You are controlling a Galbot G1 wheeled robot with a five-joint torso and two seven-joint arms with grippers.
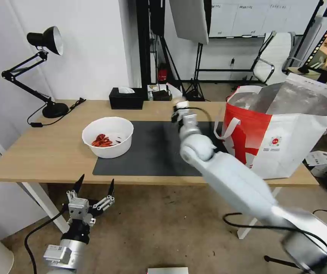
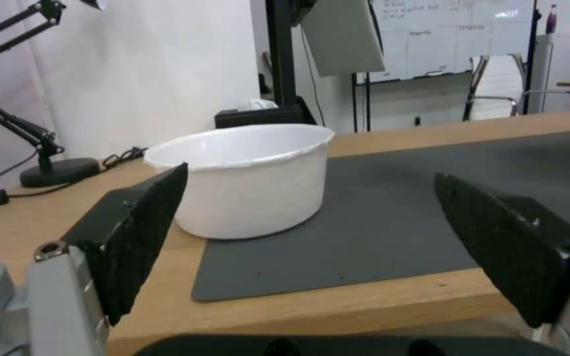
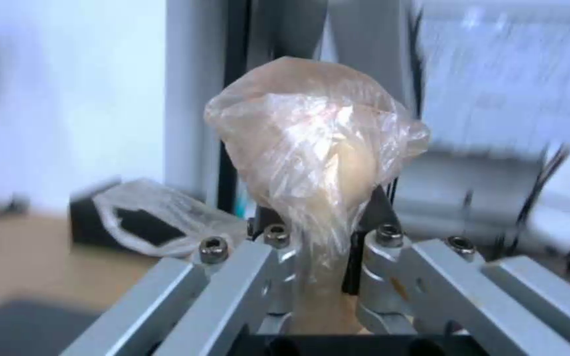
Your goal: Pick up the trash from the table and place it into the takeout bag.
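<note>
right gripper (image 3: 321, 232) clamped on beige lump (image 3: 314, 148), seemingly plastic-wrapped, raised over the table's (image 1: 45, 152) far side left of takeout bag (image 1: 281, 140), likely for dropping in | left gripper (image 1: 93, 187) spread, empty, below near edge | bowl (image 1: 108, 137) on mat's left

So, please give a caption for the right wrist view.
Right claw shut on a beige lump wrapped in crinkled clear film.

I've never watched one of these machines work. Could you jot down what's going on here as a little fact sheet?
Right pincer: shut on a beige lump in crinkled plastic wrap, raised over the table near the takeout bag
Left pincer: open, empty, low before the table's front edge
White bowl: on the table, red shells inside
Takeout bag: upright, mouth open, at the table's right end
</note>
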